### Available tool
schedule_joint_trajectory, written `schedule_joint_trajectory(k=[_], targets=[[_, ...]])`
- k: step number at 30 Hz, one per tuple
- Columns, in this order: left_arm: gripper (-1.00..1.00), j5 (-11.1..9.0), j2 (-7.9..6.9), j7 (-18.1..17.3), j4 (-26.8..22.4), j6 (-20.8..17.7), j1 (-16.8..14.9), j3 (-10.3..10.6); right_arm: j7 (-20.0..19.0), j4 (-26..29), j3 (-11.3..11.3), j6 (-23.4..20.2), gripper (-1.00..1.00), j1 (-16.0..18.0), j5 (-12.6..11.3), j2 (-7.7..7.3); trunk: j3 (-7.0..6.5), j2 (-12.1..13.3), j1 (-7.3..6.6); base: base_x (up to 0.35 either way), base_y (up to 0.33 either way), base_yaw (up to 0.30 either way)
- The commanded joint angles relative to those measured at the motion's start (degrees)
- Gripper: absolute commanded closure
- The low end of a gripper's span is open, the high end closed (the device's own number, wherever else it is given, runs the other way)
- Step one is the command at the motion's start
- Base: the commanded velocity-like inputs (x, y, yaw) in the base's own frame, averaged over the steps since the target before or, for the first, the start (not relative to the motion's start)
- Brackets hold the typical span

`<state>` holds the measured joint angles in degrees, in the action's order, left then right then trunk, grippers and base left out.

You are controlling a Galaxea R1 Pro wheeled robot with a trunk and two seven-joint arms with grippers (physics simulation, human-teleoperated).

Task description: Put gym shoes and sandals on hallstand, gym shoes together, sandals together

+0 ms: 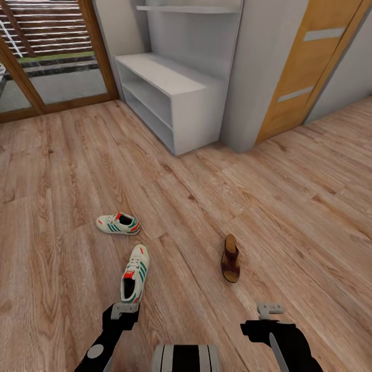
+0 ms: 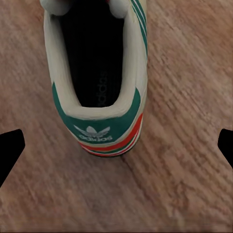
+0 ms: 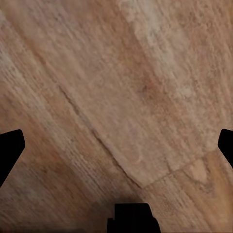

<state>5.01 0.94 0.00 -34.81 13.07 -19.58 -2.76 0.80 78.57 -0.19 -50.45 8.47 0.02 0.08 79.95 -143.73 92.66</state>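
Head view: corridor floor [image 1: 62, 170] of wood-grain planks, hallstand [image 1: 170, 98] standing against the far wall beside a wooden door [image 1: 310, 67]; upper shelves cut off by the frame's top edge.

Near gym shoe [image 1: 135, 273] lying upright on the floor, long axis running away from the robot, toe toward the hallstand, heel toward the left gripper [image 1: 124, 310]. Far gym shoe [image 1: 118, 223] lying crosswise to the first, long axis roughly parallel to the robot's shoulders, toe toward the robot's left, orange-red heel patch toward its right; the two shoes near each other, not touching.

One sandal [image 1: 230, 258] on the floor to the right of the shoes, well apart from them, long axis pointing away from the robot, ahead of the right gripper [image 1: 269, 309].

Left wrist view: heel and open collar of near gym shoe [image 2: 99, 77] seen from above, toe end cut off; dark fingertips [image 2: 10, 148] spread wide at either side, clear of the shoe.

Right wrist view: bare planks; fingertips [image 3: 10, 145] likewise spread wide, nothing between them.

Arms cut off by the lower edge in the head view.
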Motion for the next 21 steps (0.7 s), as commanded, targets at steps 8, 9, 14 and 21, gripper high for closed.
schedule_joint_trajectory(k=[8, 9, 14, 21], targets=[[-1.0, 0.6, -0.11, 0.1, -1.3, 0.2, 0.0, -0.3, 0.2, 0.0, 0.1, -0.3, -1.0, 0.0, 0.0, 0.03, 2.4, -0.1, 0.19, 0.0, 0.0, 0.0], [-1.0, 0.6, -0.14, 0.1, -1.6, 0.2, 0.0, -0.3, 0.2, 0.1, 0.0, -0.3, -1.0, 0.0, 0.0, 0.02, 2.65, -0.1, 0.22, 0.0, 0.0, 0.0], [-1.0, 0.6, -1.89, 0.0, -3.0, 0.2, 0.0, -0.4, 0.2, 0.1, 0.0, -0.2, -1.0, 0.0, 0.0, 0.04, 2.9, -0.2, 0.25, 0.0, 0.0, 0.0], [-1.0, 0.5, -2.23, 0.1, -3.3, 0.2, -0.2, -0.4, 0.3, 0.3, -0.1, -0.2, -1.0, 0.0, 0.2, 0.06, 2.9, -0.2, 0.25, 0.0, 0.0, 0.0]])
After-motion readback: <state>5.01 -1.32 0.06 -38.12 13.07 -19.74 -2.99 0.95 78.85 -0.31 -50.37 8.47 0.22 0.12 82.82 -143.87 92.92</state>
